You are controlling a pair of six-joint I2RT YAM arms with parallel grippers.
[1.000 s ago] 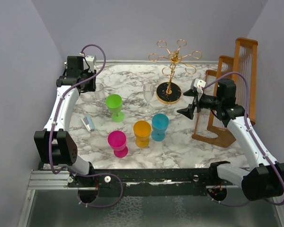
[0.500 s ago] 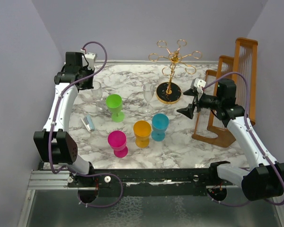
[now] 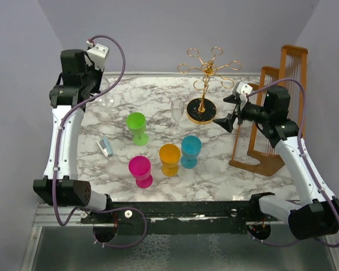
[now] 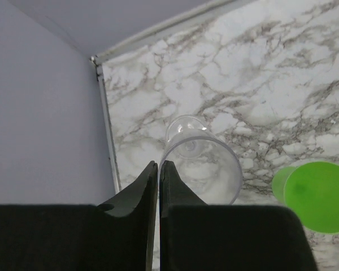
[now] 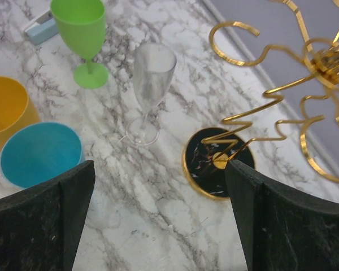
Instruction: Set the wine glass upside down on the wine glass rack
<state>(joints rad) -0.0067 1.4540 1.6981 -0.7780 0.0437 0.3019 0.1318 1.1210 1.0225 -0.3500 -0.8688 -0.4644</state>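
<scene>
My left gripper [image 3: 95, 86] is raised over the far left of the table. In the left wrist view it [image 4: 159, 165] is shut on the rim of a clear wine glass [image 4: 202, 164], whose foot points away from the camera. The glass [image 3: 106, 94] hangs off the table. The gold wine glass rack [image 3: 205, 69], with ring-ended arms and a round black base [image 3: 201, 112], stands at the back centre. My right gripper [image 3: 226, 117] is open and empty just right of the base. In the right wrist view its jaws [image 5: 158, 165] frame the base [image 5: 217, 165] below the arms [image 5: 282, 96].
A clear flute [image 3: 177, 114] stands left of the rack base. Green [image 3: 137, 126], orange [image 3: 170, 158], blue [image 3: 191, 150] and pink [image 3: 140, 170] goblets stand mid-table. A small blue-white object [image 3: 104, 148] lies at the left. A brown wooden slatted frame [image 3: 268, 121] stands at the right.
My left arm has risen and swung left, lifting the clear wine glass off the table. My right gripper has moved up and back, closer to the rack.
</scene>
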